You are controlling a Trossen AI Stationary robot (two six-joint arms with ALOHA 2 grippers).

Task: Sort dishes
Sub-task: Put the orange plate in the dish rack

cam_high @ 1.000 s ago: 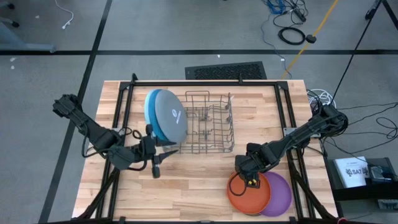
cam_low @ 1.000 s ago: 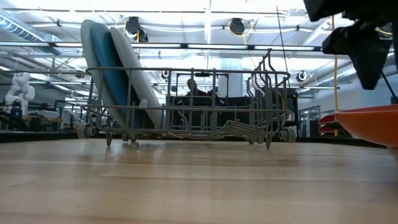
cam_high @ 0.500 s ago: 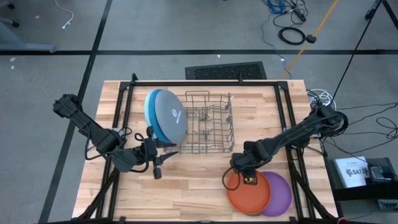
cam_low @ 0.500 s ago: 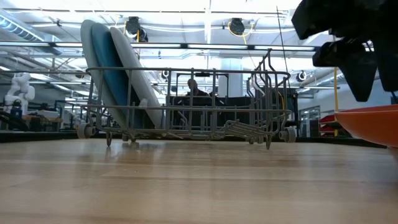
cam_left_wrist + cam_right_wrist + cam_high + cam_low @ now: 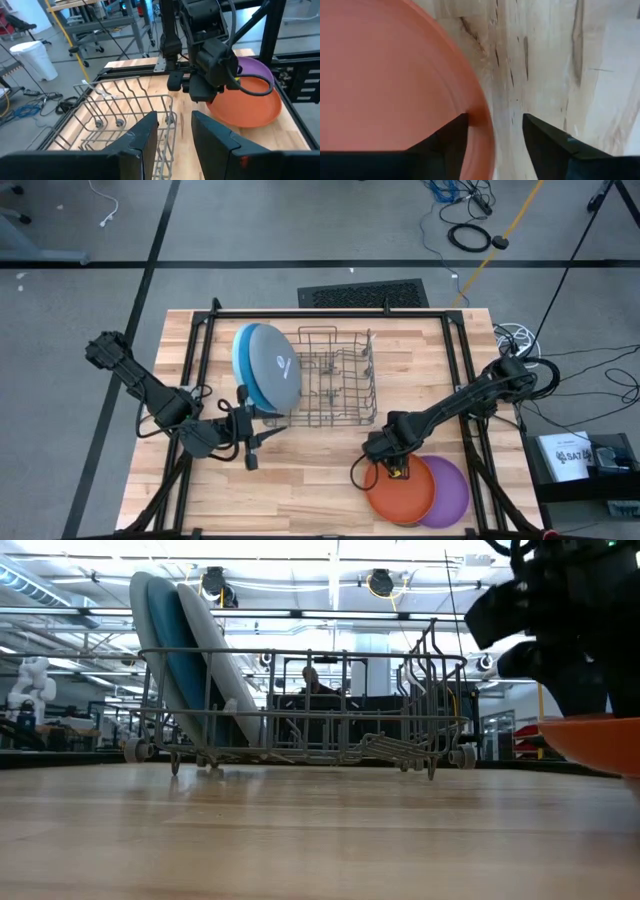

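Right end effector (image 5: 495,132) spread wide astride round orange plate (image 5: 385,75) rim; purple plate (image 5: 452,490) half hidden beneath. Box at right reads "SAT".

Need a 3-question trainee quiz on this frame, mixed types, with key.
1. True or false: the right gripper is open astride the orange plate's rim.
2. Which plate lies under the orange one? A purple plate B grey plate C green plate
3. Fill in: the grey plate stands on edge in the ____.

Key: 1 true. 2 A. 3 wire dish rack. The left gripper waits open beside the rack.
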